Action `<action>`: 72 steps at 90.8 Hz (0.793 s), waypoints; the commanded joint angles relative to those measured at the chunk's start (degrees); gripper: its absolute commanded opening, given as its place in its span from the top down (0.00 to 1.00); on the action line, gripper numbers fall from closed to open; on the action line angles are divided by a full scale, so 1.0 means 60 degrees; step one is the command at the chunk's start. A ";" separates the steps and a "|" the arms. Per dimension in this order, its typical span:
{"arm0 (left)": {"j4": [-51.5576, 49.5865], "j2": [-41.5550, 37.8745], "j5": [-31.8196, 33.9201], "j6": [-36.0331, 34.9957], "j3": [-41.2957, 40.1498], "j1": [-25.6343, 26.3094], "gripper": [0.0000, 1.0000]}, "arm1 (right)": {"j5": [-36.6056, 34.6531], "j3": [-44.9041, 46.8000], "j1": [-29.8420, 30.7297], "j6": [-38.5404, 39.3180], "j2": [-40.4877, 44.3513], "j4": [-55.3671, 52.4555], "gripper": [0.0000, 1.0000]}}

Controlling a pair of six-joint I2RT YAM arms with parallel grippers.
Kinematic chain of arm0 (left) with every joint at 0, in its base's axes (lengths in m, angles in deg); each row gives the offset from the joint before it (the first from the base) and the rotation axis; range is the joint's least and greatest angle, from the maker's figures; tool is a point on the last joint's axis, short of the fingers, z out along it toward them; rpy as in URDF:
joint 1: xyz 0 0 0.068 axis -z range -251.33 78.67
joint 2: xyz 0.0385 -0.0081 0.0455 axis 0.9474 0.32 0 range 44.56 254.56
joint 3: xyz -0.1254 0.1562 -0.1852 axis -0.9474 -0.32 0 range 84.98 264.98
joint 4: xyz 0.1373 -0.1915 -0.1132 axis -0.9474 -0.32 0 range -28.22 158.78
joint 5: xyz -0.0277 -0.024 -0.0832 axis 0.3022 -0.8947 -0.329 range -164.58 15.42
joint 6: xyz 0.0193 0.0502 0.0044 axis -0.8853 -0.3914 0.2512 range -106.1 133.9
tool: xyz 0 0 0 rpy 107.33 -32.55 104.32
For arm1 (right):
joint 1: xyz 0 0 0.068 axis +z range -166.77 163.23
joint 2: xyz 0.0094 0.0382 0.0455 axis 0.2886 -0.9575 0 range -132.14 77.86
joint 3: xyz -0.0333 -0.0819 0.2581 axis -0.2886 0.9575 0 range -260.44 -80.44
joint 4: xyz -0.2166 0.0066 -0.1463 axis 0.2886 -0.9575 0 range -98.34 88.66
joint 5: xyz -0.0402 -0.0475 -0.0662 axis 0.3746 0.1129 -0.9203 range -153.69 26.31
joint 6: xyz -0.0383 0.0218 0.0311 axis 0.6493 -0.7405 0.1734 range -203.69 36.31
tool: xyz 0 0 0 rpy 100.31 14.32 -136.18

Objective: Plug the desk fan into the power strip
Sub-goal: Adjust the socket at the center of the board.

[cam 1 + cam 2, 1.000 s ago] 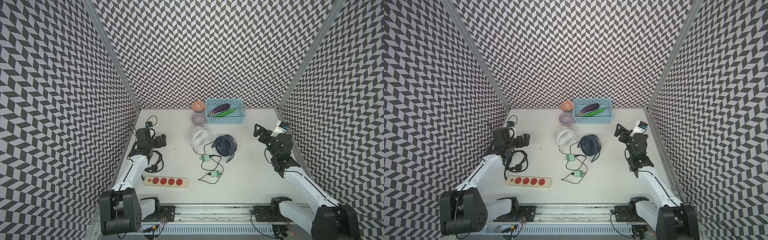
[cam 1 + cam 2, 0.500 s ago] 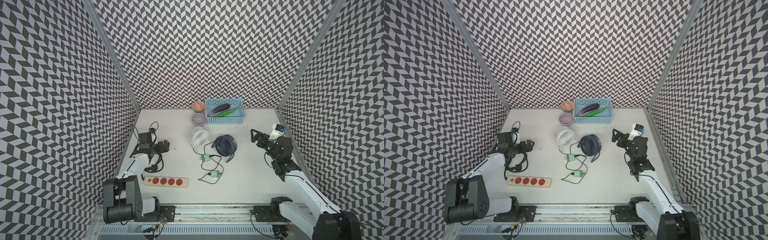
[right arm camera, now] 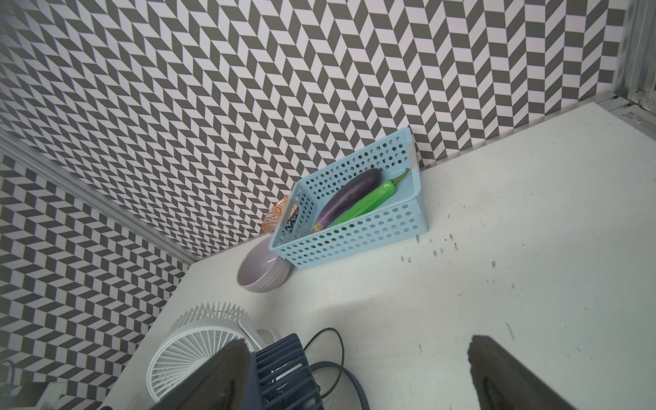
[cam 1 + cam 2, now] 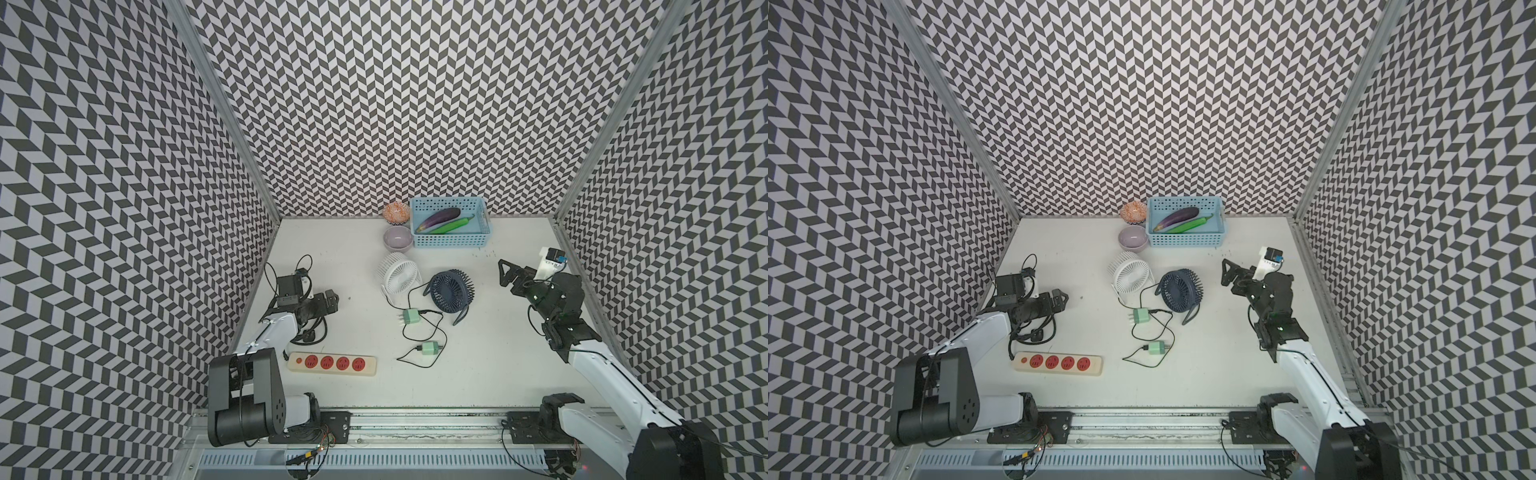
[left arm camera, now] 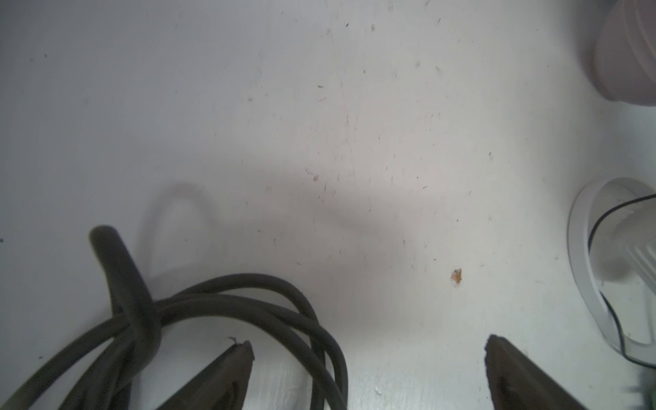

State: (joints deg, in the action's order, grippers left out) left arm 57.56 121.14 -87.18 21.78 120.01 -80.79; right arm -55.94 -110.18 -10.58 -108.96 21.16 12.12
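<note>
power strip (image 4: pixel 332 364) lies flat at the front left of the white table (image 4: pixel 498 365), sockets up, its black cord (image 5: pixel 220 301) coiled just behind it. left gripper (image 5: pixel 369 349) hangs low beside that coil, jaws spread wide, gripping nothing. right gripper (image 3: pixel 358 351) is likewise wide apart and empty, raised near the navy fan (image 4: pixel 451 291), which sits beside the white fan (image 4: pixel 400 276). green plugs (image 4: pixel 411 318) lie loose mid-table. chevron walls (image 4: pixel 395 104) enclose the scuffed surface.

Looking for print now, and nothing legible shows, not even on the power strip (image 4: pixel 332 364) or blue basket (image 4: pixel 451 241).
</note>
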 commanded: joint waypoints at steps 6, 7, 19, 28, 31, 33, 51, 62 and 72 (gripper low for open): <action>0.0307 0.0264 -0.0294 0.0226 0.0004 -0.0080 0.00 | -0.0134 -0.0039 0.0112 0.0224 0.0027 0.0484 0.00; 0.0312 0.0313 -0.0320 0.0254 0.0004 -0.0087 0.00 | -0.0149 -0.0032 0.0126 0.0233 0.0037 0.0505 0.00; 0.0366 0.0738 -0.0552 0.0382 0.0274 -0.0080 0.00 | -0.0175 -0.0153 0.0150 0.0305 0.0015 0.0318 0.00; 0.0465 0.1235 -0.0847 0.0497 0.0460 -0.0082 0.00 | -0.0212 -0.0054 0.0183 0.0333 -0.0012 0.0451 0.00; 0.0448 0.1425 -0.0951 0.0510 0.0578 -0.0087 0.00 | -0.0250 -0.0059 0.0196 0.0306 -0.0024 0.0462 0.00; 0.0424 0.1606 -0.0992 0.0516 0.0681 -0.0082 0.00 | -0.0262 -0.0084 0.0197 0.0303 -0.0037 0.0437 0.00; 0.0066 0.2688 -0.1325 0.0695 0.1710 -0.0066 0.00 | -0.0101 -0.0287 0.0224 0.0326 -0.0135 0.0248 0.00; -0.0291 0.3256 -0.1485 0.0616 0.2413 -0.0008 0.00 | -0.0006 -0.0529 0.0223 0.0361 -0.0179 -0.0094 0.00; -0.0599 0.4064 -0.1601 0.0593 0.3222 0.0092 0.00 | -0.0017 -0.0526 0.0231 0.0390 -0.0231 -0.0072 0.00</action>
State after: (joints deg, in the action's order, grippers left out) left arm 57.60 140.70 -94.74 25.28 135.20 -80.96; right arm -56.31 -111.64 -9.75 -107.26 20.17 10.61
